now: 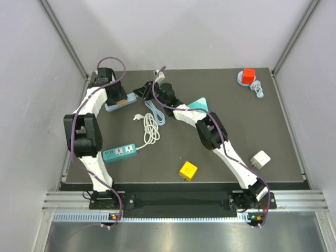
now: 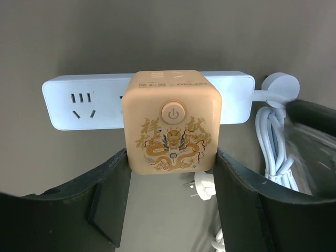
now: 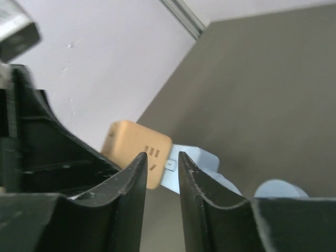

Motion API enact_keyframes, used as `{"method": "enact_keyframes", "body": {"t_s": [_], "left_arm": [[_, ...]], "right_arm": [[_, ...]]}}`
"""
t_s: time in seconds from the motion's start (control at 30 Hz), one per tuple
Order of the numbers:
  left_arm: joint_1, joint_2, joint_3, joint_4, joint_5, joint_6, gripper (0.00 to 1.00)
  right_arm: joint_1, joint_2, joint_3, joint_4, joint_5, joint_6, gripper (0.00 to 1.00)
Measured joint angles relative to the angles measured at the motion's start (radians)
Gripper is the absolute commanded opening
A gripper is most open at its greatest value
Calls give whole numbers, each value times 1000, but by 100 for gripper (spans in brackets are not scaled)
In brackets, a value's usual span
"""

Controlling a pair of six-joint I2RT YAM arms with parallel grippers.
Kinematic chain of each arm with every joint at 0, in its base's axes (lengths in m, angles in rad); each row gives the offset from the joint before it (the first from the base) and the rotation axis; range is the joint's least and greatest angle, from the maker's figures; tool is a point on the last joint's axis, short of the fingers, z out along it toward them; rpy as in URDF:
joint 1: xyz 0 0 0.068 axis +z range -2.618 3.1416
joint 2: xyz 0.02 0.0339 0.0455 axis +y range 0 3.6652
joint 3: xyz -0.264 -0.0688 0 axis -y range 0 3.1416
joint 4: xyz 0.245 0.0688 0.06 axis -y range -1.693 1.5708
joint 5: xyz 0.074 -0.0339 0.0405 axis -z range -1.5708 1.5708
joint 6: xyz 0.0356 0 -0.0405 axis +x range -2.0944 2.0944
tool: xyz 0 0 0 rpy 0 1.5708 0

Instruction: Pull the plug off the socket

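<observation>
The plug [image 2: 171,121] is a tan cube with a gold dragon and a round button. It sits in the light blue socket strip [image 2: 79,102] at the back left of the mat, where the strip [image 1: 116,106] hangs raised from the cube. My left gripper [image 2: 170,157] is shut on the cube's near end, one dark finger against each side. My right gripper [image 3: 161,155] hovers by the strip's cable end [image 3: 197,157]. Its jaws stand a narrow gap apart with nothing between them, and the cube [image 3: 131,144] shows beyond. In the top view this gripper [image 1: 144,89] sits just right of the strip.
A coiled white cable with a loose plug [image 1: 150,127] lies mid-mat above a teal power strip [image 1: 119,152]. A yellow cube [image 1: 188,170], a white adapter [image 1: 260,159] and a red block on a blue disc [image 1: 248,76] lie further right. The strip's pale blue cable [image 2: 273,136] bunches beside it.
</observation>
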Motion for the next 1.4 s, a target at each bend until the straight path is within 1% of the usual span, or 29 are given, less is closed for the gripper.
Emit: {"method": "enact_keyframes", "body": {"t_s": [0.07,0.27,0.47,0.73,1.0,1.23,1.4], "left_arm": [[0,5,-2,-1,6,-6,0],[3,14,-6,-1,18,-10,0],[6,15,-13,-1,23,-11,0],[8,16,-13,-1,23,-14,0],[9,16,-13,-1,25,-21,0],[10,16,-13,-1,57,-40,0],[12,16,-13,-1,83,-51,0]], "right_arm": [[4,39,19,-4,12,21,24],[16,117,109,-40,62,55,18],[32,122,130,-60,115,58,18],[48,124,137,-69,137,33,18],[55,124,144,-91,150,23,12],[55,129,169,-127,163,41,8],[56,129,170,-136,170,63,7]]}}
